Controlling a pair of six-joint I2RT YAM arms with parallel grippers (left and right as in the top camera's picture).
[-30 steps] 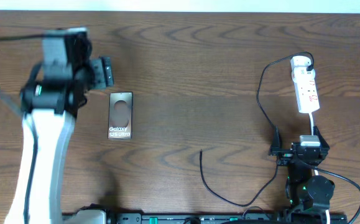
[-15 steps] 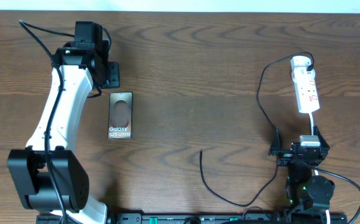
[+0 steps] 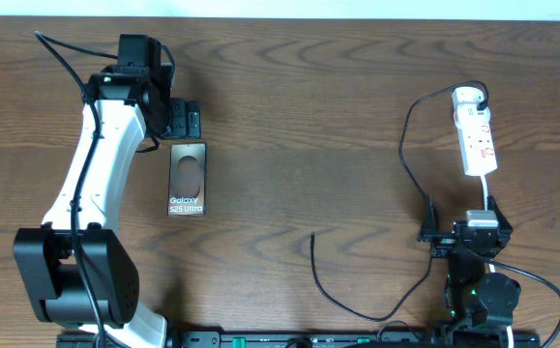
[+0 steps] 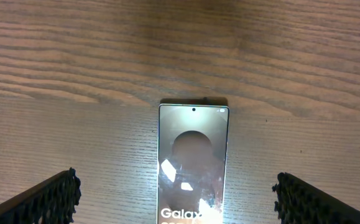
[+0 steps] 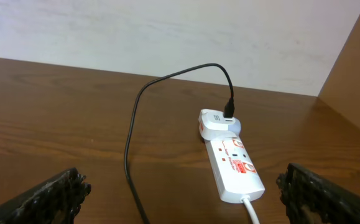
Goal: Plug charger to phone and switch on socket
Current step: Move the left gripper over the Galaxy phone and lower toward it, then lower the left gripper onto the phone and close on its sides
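Note:
The phone lies flat at the table's left, its "Galaxy S25 Ultra" lettering showing; it also shows in the left wrist view. My left gripper is open just beyond the phone's far end, its fingers spread wider than the phone. The charger cable runs from a white adapter in the power strip down to a loose plug end on the table. My right gripper is open near the front edge, facing the strip with the cable ahead of it.
The strip's white cord runs toward the right arm's base. The table's far edge meets a pale wall.
My left arm has swung in from a blurred pose and its gripper has moved right, settling just above the phone's far end. The right arm, cable and strip have not moved.

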